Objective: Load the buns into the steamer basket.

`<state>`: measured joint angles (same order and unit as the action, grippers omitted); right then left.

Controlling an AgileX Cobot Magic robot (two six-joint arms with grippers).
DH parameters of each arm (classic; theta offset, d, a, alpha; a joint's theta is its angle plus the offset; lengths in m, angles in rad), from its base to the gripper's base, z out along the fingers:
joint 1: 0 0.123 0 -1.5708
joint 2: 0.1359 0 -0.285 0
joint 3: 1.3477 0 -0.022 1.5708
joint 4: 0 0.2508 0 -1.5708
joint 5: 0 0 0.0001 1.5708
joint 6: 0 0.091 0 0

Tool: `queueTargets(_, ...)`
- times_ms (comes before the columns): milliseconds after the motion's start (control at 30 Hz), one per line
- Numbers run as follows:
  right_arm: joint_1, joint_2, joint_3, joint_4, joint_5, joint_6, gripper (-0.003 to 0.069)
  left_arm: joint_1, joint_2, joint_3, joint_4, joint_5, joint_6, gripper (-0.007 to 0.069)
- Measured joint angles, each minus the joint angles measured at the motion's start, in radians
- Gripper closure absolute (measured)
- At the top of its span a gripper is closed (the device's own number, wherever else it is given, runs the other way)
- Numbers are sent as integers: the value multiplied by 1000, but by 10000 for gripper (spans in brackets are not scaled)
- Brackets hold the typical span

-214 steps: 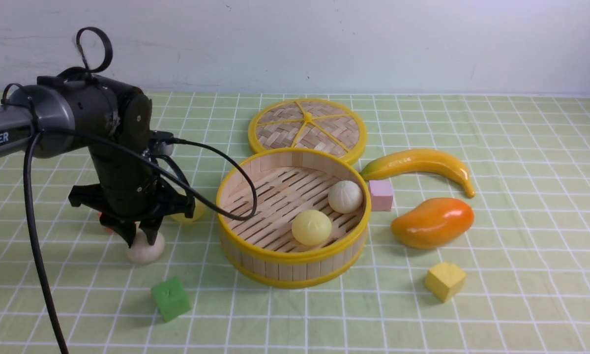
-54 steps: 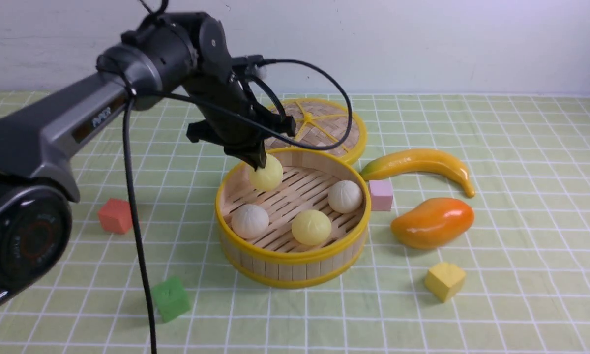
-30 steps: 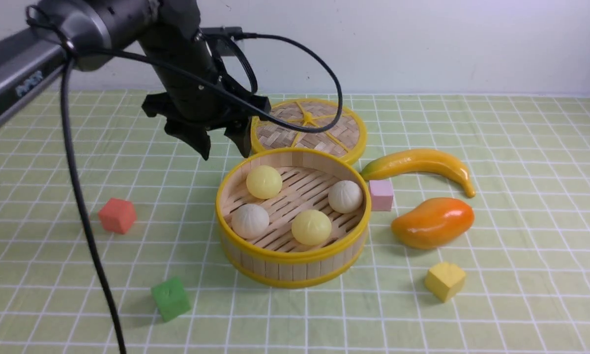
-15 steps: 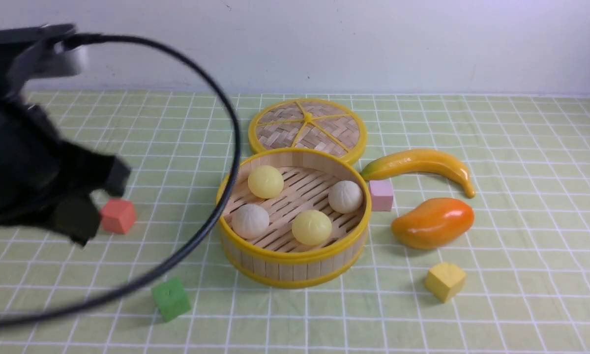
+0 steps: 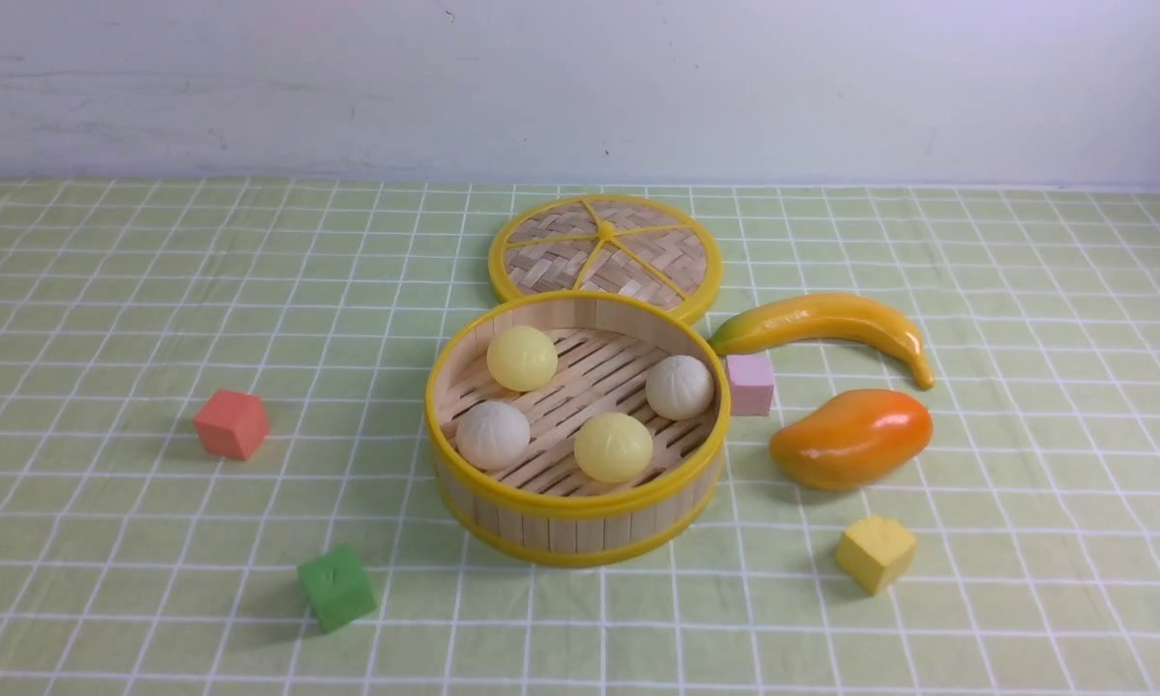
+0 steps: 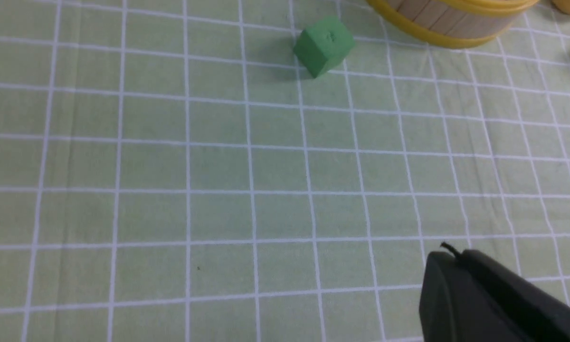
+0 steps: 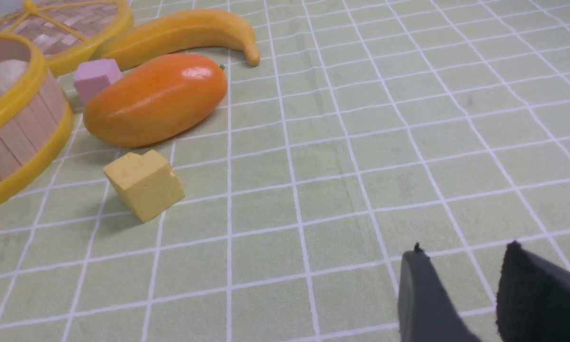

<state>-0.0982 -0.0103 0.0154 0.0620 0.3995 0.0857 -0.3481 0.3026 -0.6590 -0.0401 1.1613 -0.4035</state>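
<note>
since the earlier frames, the left arm is withdrawn from the front view entirely, and the pale yellow bun once carried above the rim is now listed among the contents of the steamer basket [image 5: 580,498].

contents of basket: four buns, all resting on the slatted floor. pale yellow bun [image 5: 521,357] at the far left; off-white bun [image 5: 680,387] at the far right; off-white bun [image 5: 492,435] at the near left; pale yellow bun [image 5: 613,447] at the near middle. none is seen touching another.

left gripper [image 6: 449,259]: shut, nothing held; only one dark finger is seen in the wrist view, high over bare cloth. the green cube [image 6: 324,45] lies left of the line between it and the basket wall. the buns are well apart from it, inside the basket, out of that view.

right gripper [image 7: 463,266]: jaws parted, nothing between them. it is held over bare cloth, well apart from the basket; the yellow cube [image 7: 144,184] and mango [image 7: 156,99] lie between.

status: task is judged complete.

risks, judged: a renewed reach by either arm could knock the basket wall or tip it, so that buns are rolled out; the round buns could be shifted by any jolt to the cloth. the lid [image 5: 604,249], touching the far rim, could be dragged too.
</note>
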Motion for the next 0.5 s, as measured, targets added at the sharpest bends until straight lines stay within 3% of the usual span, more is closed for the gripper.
queueTargets(500, 0, 0, 0, 0, 0, 0, 420, 0, -12, 20, 26, 1, -21, 638)
